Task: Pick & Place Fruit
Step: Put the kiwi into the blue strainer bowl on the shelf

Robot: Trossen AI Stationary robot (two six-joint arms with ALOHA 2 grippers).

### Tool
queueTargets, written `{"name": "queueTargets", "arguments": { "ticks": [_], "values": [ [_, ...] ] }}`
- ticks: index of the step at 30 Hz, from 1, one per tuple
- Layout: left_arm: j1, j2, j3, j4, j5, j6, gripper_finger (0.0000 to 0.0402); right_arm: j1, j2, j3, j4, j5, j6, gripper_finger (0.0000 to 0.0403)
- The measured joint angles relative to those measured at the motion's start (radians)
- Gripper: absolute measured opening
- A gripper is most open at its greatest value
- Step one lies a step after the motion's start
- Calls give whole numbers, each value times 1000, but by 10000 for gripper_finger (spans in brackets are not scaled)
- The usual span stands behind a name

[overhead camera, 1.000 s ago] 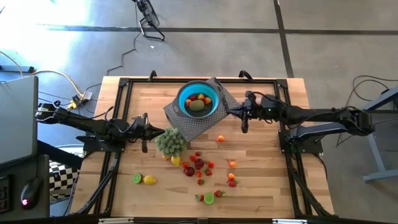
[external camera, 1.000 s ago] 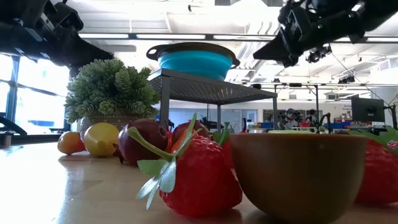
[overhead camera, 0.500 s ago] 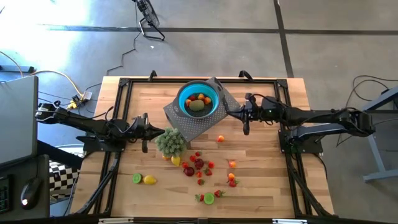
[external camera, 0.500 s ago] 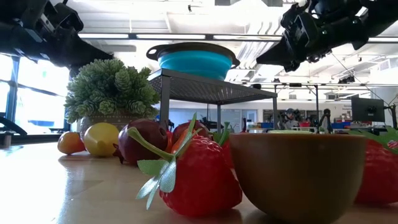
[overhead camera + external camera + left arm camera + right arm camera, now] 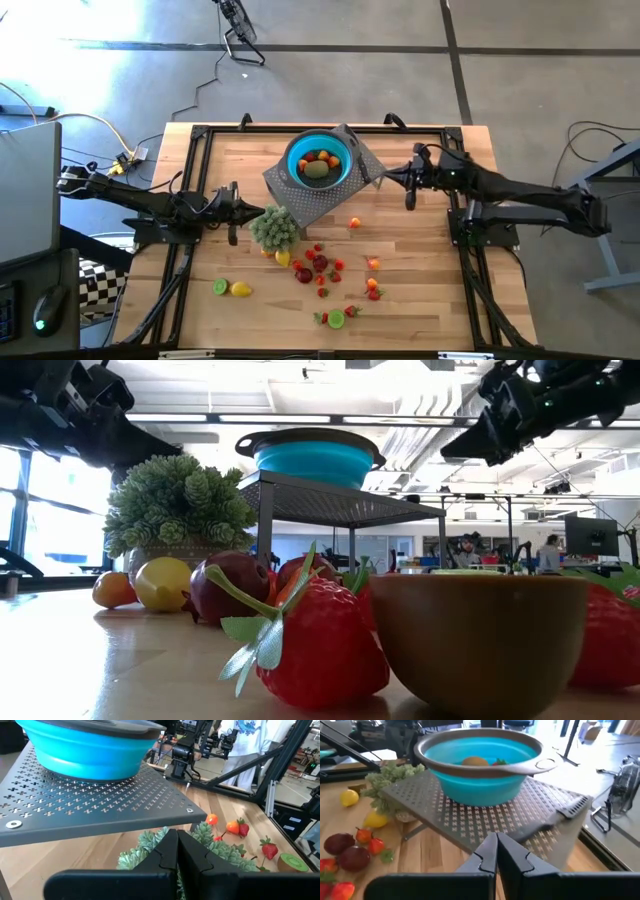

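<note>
Most fruit point(image 5: 318, 265) (tabletop) beyond right claw point(image 5: 380, 179).

No legible txt, labels, nos. — none in any view.

Lighting: bright, even | Source: ceiling strip lights point(image 5: 300, 418), window point(image 5: 45, 500) daylight | Glare: floor point(image 5: 110, 60) washed out | Blur: foreground strawberry point(image 5: 320, 645) soft | Arms: silhouetted, low view

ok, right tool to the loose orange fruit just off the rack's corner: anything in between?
Nothing visible. The right tool is beside the metal rack, its fingers shut and empty. Only bare table lies between it and the orange fruit. The green plant sits on the fruit's far side.
</note>
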Motion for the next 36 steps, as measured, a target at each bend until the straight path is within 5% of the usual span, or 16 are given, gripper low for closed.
{"name": "queueTargets", "arguments": {
  "ticks": [7, 16, 22, 36],
  "values": [
    [0, 0, 0, -5, 0, 8, 0, 1, -25, -23, -21, -12, 47, 2],
    [0, 0, 0, 65, 11, -32, 0, 45, -26, -275, 411, -10, 153, 2],
    [0, 10, 93, 47, 105, -5, 0, 45, -27, -293, 469, -6, 163, 3],
    [-48, 309, 366, -162, 124, -69, 0, 45, 27, -293, 467, -9, 169, 3]
  ]
}}
